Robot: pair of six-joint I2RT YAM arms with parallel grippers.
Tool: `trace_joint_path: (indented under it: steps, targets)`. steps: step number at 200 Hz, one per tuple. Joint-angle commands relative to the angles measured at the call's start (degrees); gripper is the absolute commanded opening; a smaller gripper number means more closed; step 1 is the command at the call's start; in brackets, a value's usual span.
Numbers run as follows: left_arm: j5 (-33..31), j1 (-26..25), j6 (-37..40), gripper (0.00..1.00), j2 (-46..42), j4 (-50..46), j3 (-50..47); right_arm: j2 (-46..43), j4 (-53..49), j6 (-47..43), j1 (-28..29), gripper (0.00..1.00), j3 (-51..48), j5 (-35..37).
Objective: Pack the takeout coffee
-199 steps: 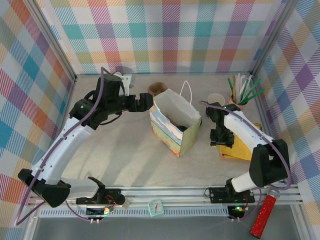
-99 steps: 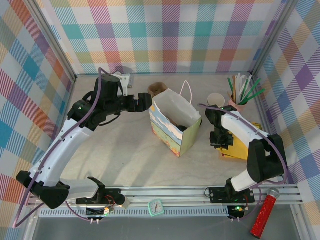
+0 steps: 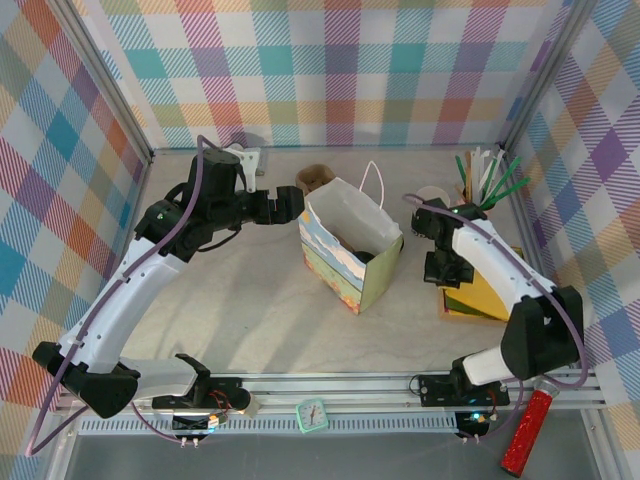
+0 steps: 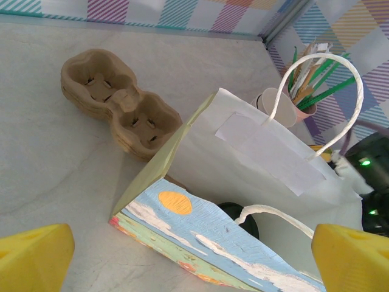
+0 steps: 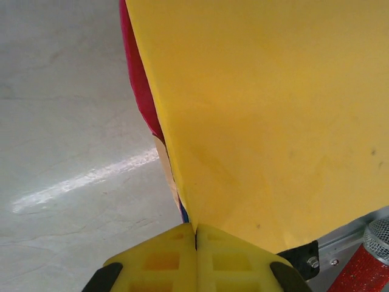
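Top external, far left: left fingers spread wide, holding nothing, hovering just beside the bag. Behind them a cardboard carrier lies on the tabletop. Bag stands upright, mouth open, and the coffee sits down inside, black lid showing. Over to the right, right fingers pressed together, pinching a yellow sheet by its edge, that side raised.

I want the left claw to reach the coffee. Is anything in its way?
The coffee, its black lid showing, sits inside the paper bag; the bag's painted wall stands between it and the open left gripper.
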Motion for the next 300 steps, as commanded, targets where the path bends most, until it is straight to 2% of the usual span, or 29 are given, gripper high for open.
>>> trace_joint_path:
  steps: [1, 42, 73, 117, 158, 197, 227, 300]
  targets:
    - [-0.49, -0.33, 0.23, 1.0, -0.6, 1.17, -0.03, -3.2, -4.77, 0.0, -1.15, 0.0, 4.4, 2.16]
    - [-2.08, -0.33, -0.45, 1.0, -0.25, 1.08, 0.9, -9.85, -4.64, -3.34, -3.26, 0.0, 13.83, 1.2]
    - [-3.15, -0.33, -1.27, 1.0, 0.75, 1.5, 2.13, -11.4, -5.27, -8.47, -3.43, 0.0, 23.05, -0.45]
    - [-4.36, -0.25, -2.01, 1.0, 3.07, -0.11, 5.39, -14.54, 0.71, -15.71, -3.48, 0.0, 32.7, -10.9]
    - [-6.28, 0.28, -3.66, 1.0, 3.01, -0.59, 5.88, -13.31, 5.05, -18.89, -3.43, 0.0, 42.88, -20.32]
    - [-6.85, 0.55, -5.5, 1.0, 2.94, -0.59, 5.79, -8.54, 7.71, -16.99, -3.38, 0.0, 53.23, -27.61]
    - [-7.35, 0.54, -6.43, 1.0, 1.75, -0.24, 4.55, -5.52, 11.33, -12.76, -3.09, 0.0, 57.37, -33.6]
    - [-10.13, 0.55, -6.77, 1.0, -0.73, -1.03, 2.11, 0.92, 17.59, -8.67, 4.86, 0.0, 62.16, -35.15]
